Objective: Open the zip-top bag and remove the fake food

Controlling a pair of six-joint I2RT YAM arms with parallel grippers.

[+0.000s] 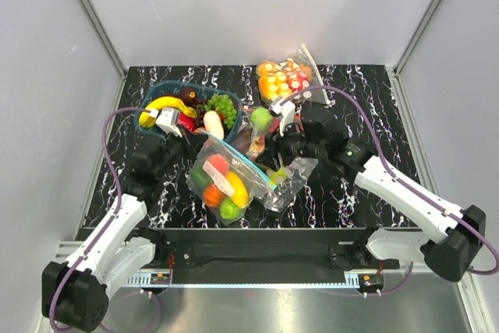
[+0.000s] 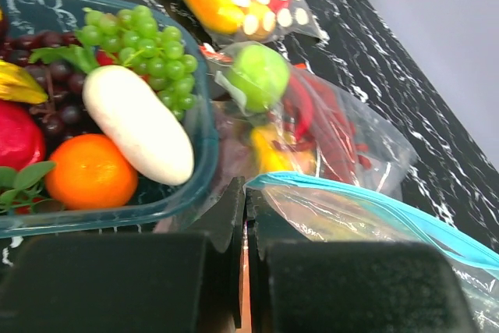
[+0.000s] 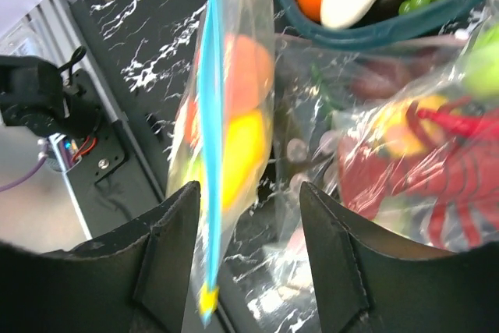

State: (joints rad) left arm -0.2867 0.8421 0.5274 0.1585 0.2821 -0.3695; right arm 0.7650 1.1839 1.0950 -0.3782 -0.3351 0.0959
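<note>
Teal zipper strip [image 3: 209,115] is running straight through the gap of the right hand [image 3: 248,193], whose fingers are standing spread on either side of it, gripping nothing. The zip-top bag [image 1: 226,181] is sitting mid-counter [image 1: 351,91], just near of the teal basket [image 1: 156,91], with the fake food [image 1: 236,191] bunched inside it and nothing out yet. In the top view the strip's long axis is going from far-left to near-right, one hand at each end. The left hand [image 2: 243,193] is at the far-left corner with its fingers pressed together; the strip is emerging right beside them, so it looks to be pinching that bag corner, though the contact itself is hidden. The right hand is nearer the near-right end, where a small yellow bit [image 3: 207,298] is showing; can't tell if it's a slider. Judging: the mouth is looking closed, so the coming move is turning on the right hand closing on the strip between its fingers and pulling away from the left. Another clear bag with red pieces [image 2: 335,130] is crowding in just to the right.
</note>
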